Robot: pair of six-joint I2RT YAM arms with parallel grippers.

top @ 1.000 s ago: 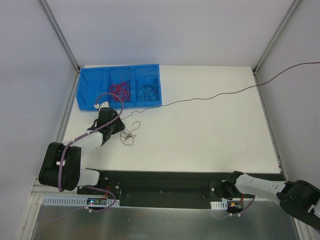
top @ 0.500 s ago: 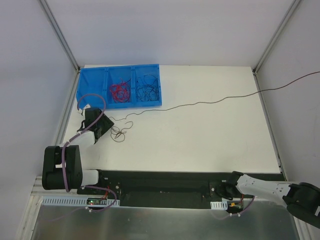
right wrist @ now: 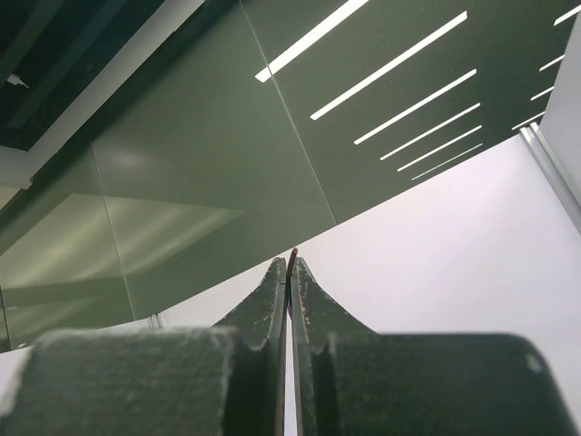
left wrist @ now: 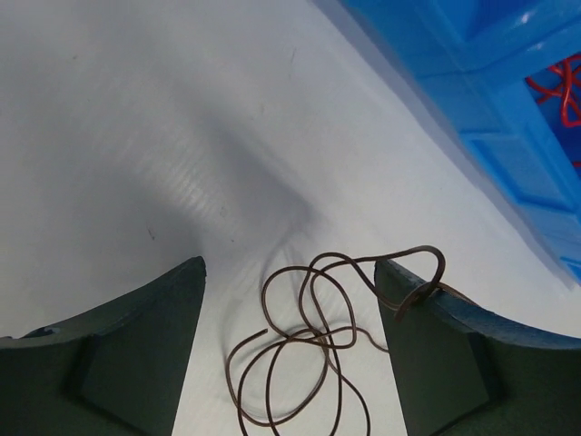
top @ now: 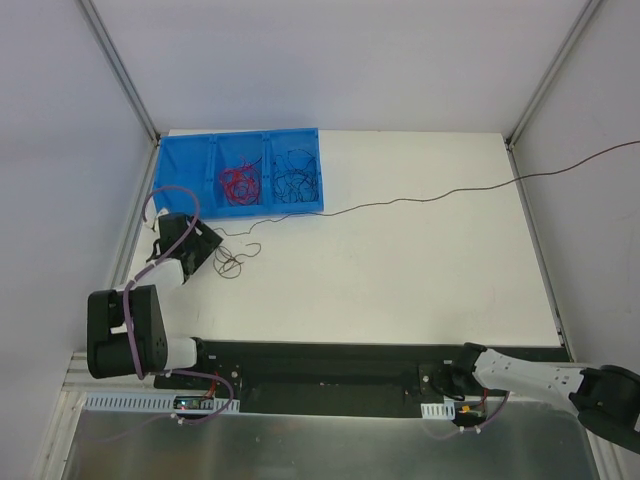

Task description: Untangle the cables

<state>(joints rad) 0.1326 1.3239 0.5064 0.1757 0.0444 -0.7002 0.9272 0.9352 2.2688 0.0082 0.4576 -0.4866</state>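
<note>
One cable tangle within the left gripper, jaws apart;
strand trails right (distant right gripper pinches a wire tip).

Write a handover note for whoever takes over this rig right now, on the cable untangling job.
Left gripper: open, low over the table, straddling the knotted end of the brown cable; one loop is hooked over a finger.
Right gripper: shut on a thin wire tip, moving high up beyond the table's right side.
Done: red cables lie in the blue bin's middle compartment, black cables in its right one.
Left to do: the brown cable's loops are not undone; its long run trails off the table's right side.
</note>
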